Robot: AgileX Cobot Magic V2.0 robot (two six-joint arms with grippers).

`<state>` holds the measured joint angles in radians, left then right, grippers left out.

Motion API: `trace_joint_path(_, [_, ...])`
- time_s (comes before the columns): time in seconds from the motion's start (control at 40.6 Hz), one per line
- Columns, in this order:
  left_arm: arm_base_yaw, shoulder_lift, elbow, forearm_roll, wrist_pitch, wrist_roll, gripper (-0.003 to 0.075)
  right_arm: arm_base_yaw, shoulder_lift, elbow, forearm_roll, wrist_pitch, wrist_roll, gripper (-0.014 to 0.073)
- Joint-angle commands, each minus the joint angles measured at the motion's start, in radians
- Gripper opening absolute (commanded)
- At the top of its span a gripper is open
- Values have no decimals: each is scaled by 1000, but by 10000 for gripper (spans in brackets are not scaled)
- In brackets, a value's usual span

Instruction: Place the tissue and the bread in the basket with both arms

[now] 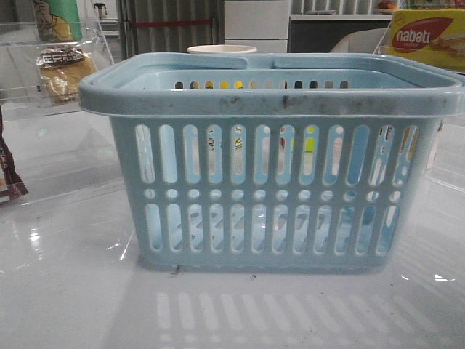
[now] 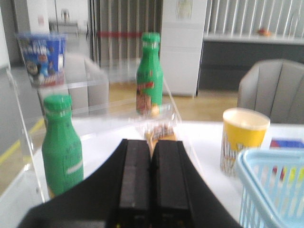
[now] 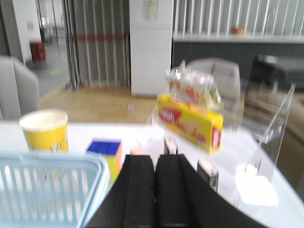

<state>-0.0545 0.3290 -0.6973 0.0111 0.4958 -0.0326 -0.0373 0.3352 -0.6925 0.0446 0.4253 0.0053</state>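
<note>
Golden-brown bread [image 1: 64, 73] in a clear wrapper sits on a see-through shelf [image 1: 43, 109] at the far left of the table, behind the left end of the basket [image 1: 269, 156]. In the left wrist view the bread [image 2: 159, 134] shows just past the tips of the left gripper [image 2: 152, 147], straight ahead of it and a bit lower. I cannot tell which way its long side runs from there, because only a small part peeks out.

The left gripper has its two black fingers pressed together with nothing between them. The right gripper [image 3: 155, 164] is the same, closed tight on nothing.

The tissue [image 3: 207, 172] looks like the small dark packs with white patches just ahead of the right fingers, a little to one side. It is blurry, so I am not sure.

So the left arm is nearer the bread, and the right arm is nearer the tissue. The light-blue basket stands between them in the middle of the table, and nothing from the task seems to be in it yet.

Both arms need to open up first, I think. The left one has a tight spot: a green bottle [image 2: 149, 76] stands right behind the bread, another green bottle [image 2: 61, 145] is close by, and the clear shelf walls are around it. The right one has a yellow box [image 3: 190, 124] behind the tissue and a clear stand [image 3: 273, 123] beside it. The basket top is wide open for dropping things in.
</note>
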Motion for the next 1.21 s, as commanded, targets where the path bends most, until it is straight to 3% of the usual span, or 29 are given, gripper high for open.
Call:
trace_joint_path(0.0, [-4,81,-38,-3,-6,-4,93,-1,91,-52,-1,22,-5,84])
trace_joint_path(0.418, [-4,245,-26,-11,131,-4,93,-1,340,-18,-1,189,-5,84])
trace_joint_path(0.517, [-4,266,-26,-1,155,-4,101,-1,384,-18,-1,210,-5,132])
trace_joint_path(0.615, [-4,281,-26,13,164,6,201,-1,417,-18,-1,218,-5,273])
trace_joint_path(0.713, [-4,285,-26,19,166,12,388,-1,447,-18,-1,221,-5,455])
trace_joint_path(0.812, [-4,284,-26,19,166,12,498,-1,482,-21,-2,215,-5,503])
trace_joint_path(0.935, [-4,284,-26,19,166,12,491,-14,540,-52,-7,188,0,498])
trace_joint_path(1.181, [-4,285,-26,19,166,12,452,-139,725,-238,-7,183,-5,498])
